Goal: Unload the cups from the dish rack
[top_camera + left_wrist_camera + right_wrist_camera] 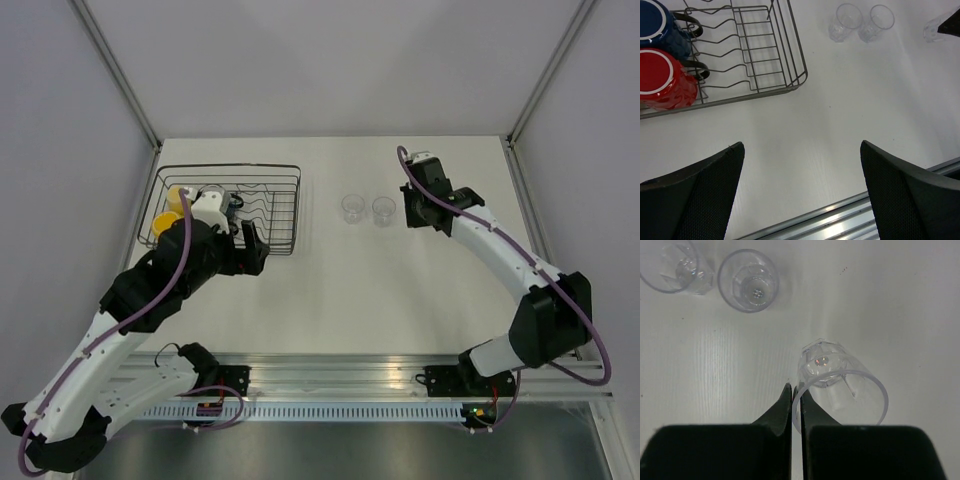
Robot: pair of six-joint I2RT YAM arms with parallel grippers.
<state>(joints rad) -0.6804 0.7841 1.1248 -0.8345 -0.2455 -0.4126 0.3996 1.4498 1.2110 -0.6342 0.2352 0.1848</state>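
Note:
The black wire dish rack (282, 210) stands at the back left; it also shows in the left wrist view (770, 50). A red mug (662, 80) and a blue mug (660, 27) sit in it. A bright yellow mug (163, 220) and a pale yellow mug (177, 195) sit at its left end. Two clear tumblers (351, 208) (383, 210) stand upright on the table. My right gripper (795, 390) is shut on the rim wall of a third clear tumbler (840, 385), to the right of those two. My left gripper (802, 147) is open and empty over the table, in front of the rack's right end.
The aluminium rail (350, 375) runs along the near table edge. Grey walls and frame posts (525, 110) close the back and sides. White table (400, 290) lies between the rack and the right arm.

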